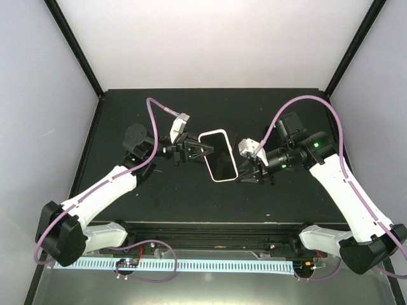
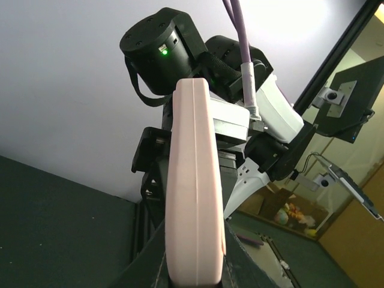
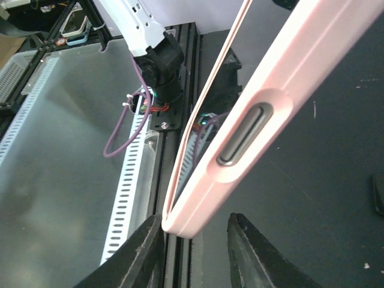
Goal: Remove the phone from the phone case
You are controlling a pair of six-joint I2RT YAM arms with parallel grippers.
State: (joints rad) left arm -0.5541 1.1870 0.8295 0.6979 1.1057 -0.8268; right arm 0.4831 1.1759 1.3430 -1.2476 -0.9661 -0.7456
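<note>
A black-screened phone in a pale pink case (image 1: pixel 218 155) is held above the black table between the two arms. My left gripper (image 1: pixel 202 149) is shut on the case's left edge; in the left wrist view the pink case (image 2: pixel 193 192) stands edge-on between the fingers. My right gripper (image 1: pixel 249 170) is open at the case's lower right corner. In the right wrist view the case corner (image 3: pixel 198 210) sits between the two fingers (image 3: pixel 144 252), near the left one, and a side button (image 3: pixel 243 135) shows.
The black table top (image 1: pixel 159 197) ends in a rail at the near edge, with a white perforated strip (image 1: pixel 191 265) and purple cables (image 1: pixel 149 267) below. Black frame posts (image 1: pixel 76 51) stand at the back corners.
</note>
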